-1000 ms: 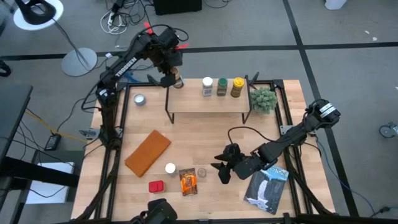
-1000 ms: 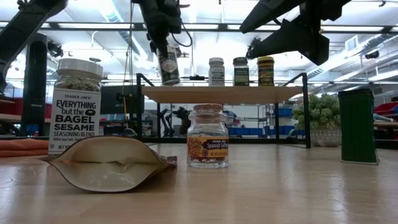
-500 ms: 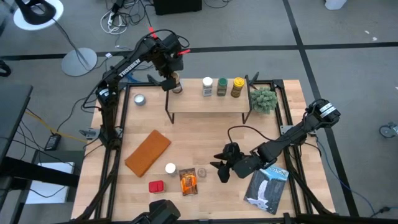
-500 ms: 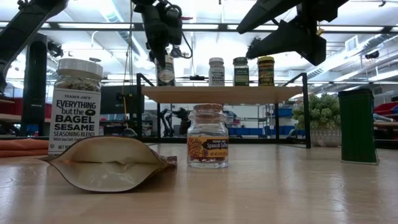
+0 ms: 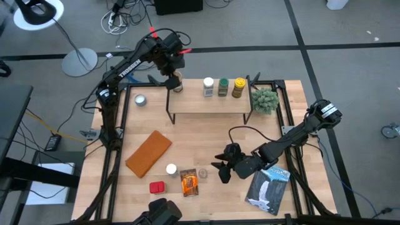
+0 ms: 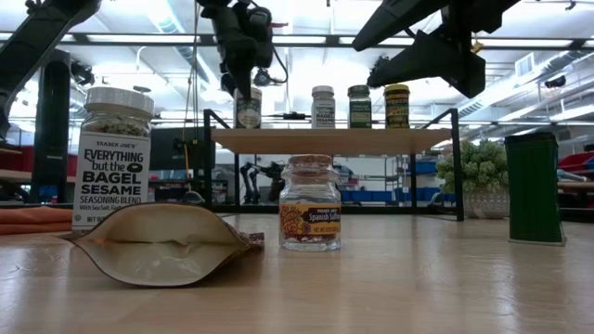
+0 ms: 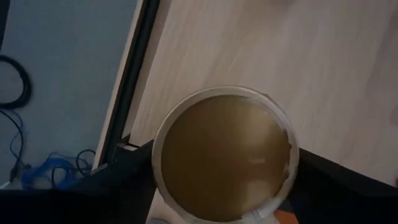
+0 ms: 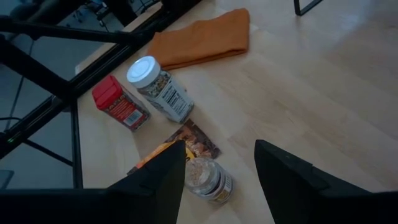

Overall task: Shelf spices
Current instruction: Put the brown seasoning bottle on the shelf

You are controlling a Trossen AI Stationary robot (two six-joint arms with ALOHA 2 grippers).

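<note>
Wooden tabletop [image 5: 206, 144] is carrying the low shelf [image 5: 209, 105] toward its far edge, with a grey floor and cables lying around it. Compared with a second ago, the tan-lidded jar [image 5: 178, 84], which the left gripper [image 5: 171, 77] was carrying tilted above the shelf's left end, is now standing upright on the board, and the jaws are easing wider around it; in the left wrist view the jar's round tan lid [image 7: 222, 152] is sitting between the two dark fingers, and whether they are touching it I cannot tell. I judge this placement all but done, with only the withdrawal remaining. Counting now: four jars are standing on the shelf, the tan-lidded one at the left end plus a white-lidded jar [image 5: 208, 87], a green-lidded jar [image 5: 223, 87] and a yellow-lidded jar [image 5: 238, 88] toward its right end. Five spices are waiting in front of the shelf near the tabletop's front edge: a bagel-seasoning jar [image 8: 158, 88], a red tin [image 8: 119, 102], an orange packet [image 5: 189, 182], a small saffron jar [image 6: 309, 203] and a green tin. Right gripper [image 8: 219, 165] is hovering over that group, jaws apart and holding nothing.
</note>
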